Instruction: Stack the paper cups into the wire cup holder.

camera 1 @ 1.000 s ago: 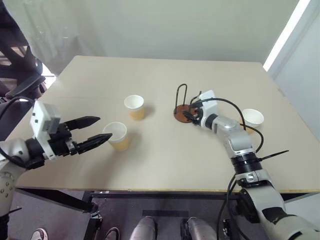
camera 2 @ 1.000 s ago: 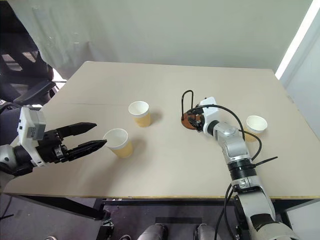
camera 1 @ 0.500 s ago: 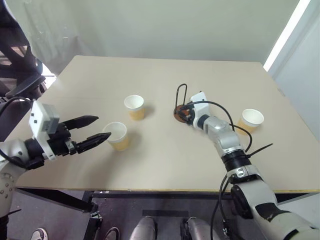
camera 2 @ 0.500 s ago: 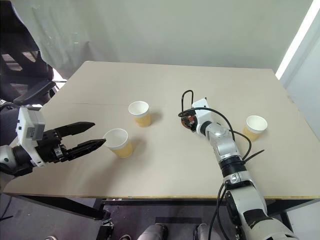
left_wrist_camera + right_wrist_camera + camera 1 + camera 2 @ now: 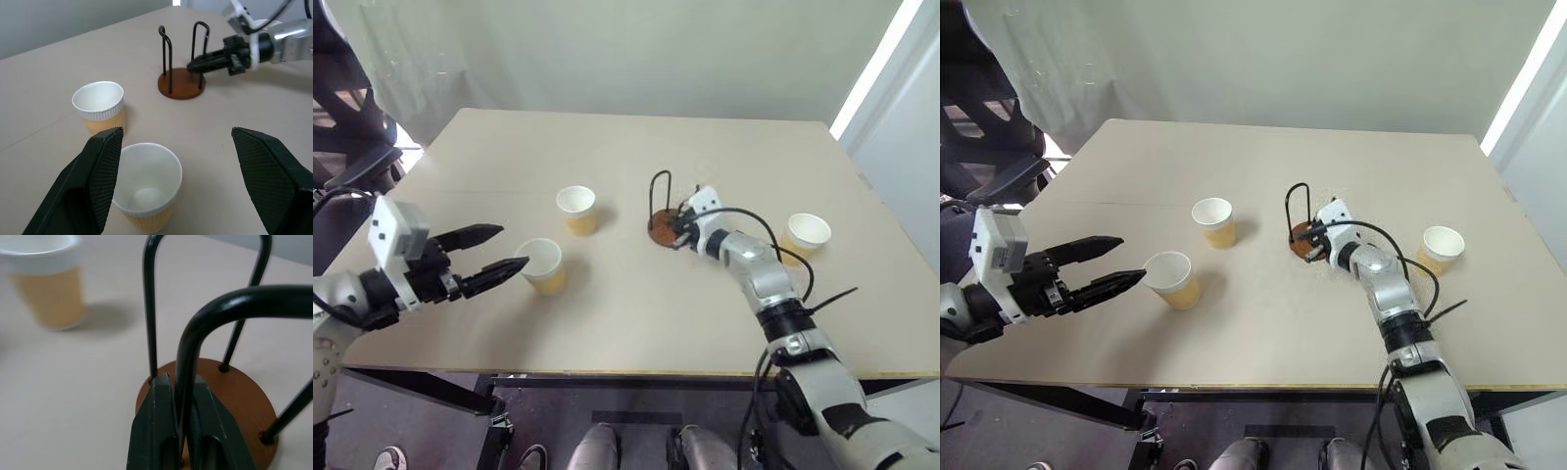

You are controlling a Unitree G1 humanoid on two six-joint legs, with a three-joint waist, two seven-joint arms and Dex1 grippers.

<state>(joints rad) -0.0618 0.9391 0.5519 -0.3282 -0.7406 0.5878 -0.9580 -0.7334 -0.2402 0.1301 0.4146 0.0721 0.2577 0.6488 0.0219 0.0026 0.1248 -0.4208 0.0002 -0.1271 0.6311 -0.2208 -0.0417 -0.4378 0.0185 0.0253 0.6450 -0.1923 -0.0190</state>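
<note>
1. I get bright, even daylight over the table.
2. The strongest light comes from a pale strip on the right, blown out to white glare.
3. Shadows under the cups are soft and short.
4. My right wrist camera is partly blurred: the wire loop close up is fairly sharp and the cup behind is out of focus.

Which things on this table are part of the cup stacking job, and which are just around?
Part of the job:
- three paper cups, all standing loose on the table
- wire cup holder, no cup in it
- right gripper, shut on one holder wire
- left gripper, open beside the nearest cup

Just around:
- black office chair past the table's left edge
</note>
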